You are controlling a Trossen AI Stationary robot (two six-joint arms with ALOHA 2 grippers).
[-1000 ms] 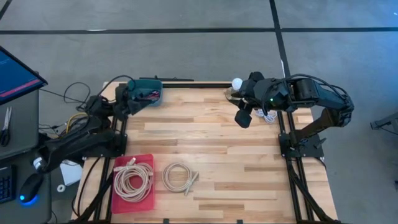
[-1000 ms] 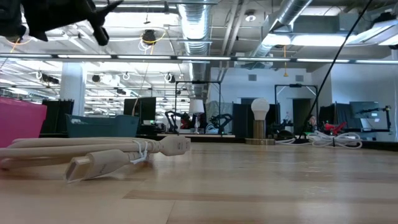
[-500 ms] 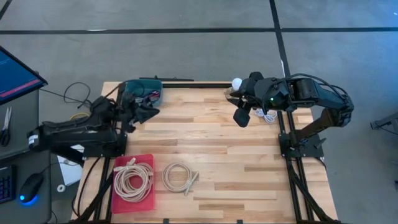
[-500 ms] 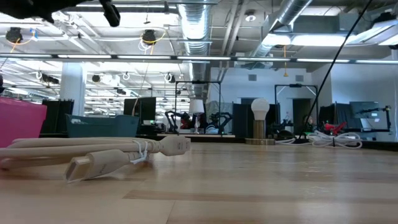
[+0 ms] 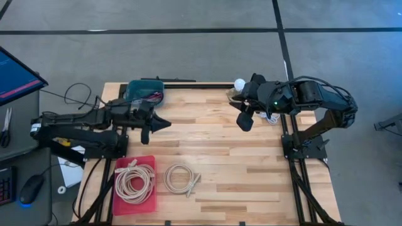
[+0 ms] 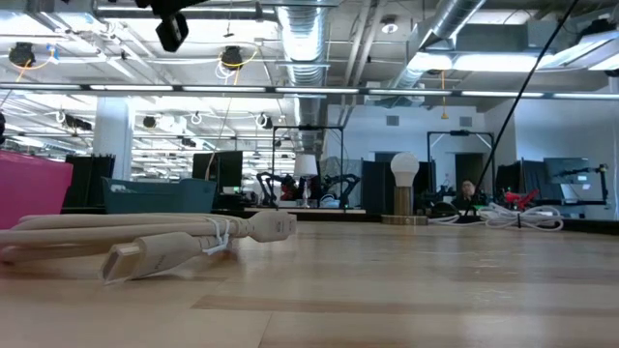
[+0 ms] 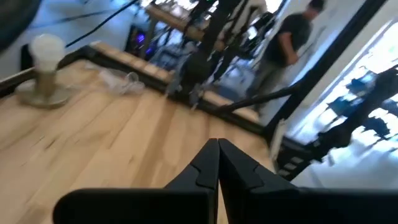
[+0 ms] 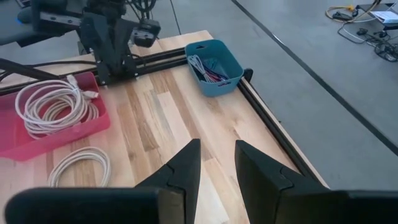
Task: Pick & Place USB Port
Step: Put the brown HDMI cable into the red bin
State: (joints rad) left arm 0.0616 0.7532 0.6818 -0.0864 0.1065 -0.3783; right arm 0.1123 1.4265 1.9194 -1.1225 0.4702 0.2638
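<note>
The left tool [image 5: 164, 123] has swung away from the teal bin [image 5: 145, 92] at the upper left of the high view and now reaches out over the bare planks of the desk [image 5: 213, 157], its two dark wedge-shaped fingers pressed together with nothing between them. A second ago it sat right at the bin's rim, so it seems to have left empty and is likely heading for another pick.

The right tool [image 5: 245, 119] hangs where it was, upper right of the high view, fingers slightly apart and empty.

No USB port can be made out for certain. The bin, smooth plastic with rounded corners, holds a few thin cables, too small to tell further. A cream cable coil [image 5: 180, 178] lies loose on the pale wood grain at the lower middle, and another coil [image 5: 132, 181] fills the flat red tray [image 5: 149, 160] beside it.
</note>
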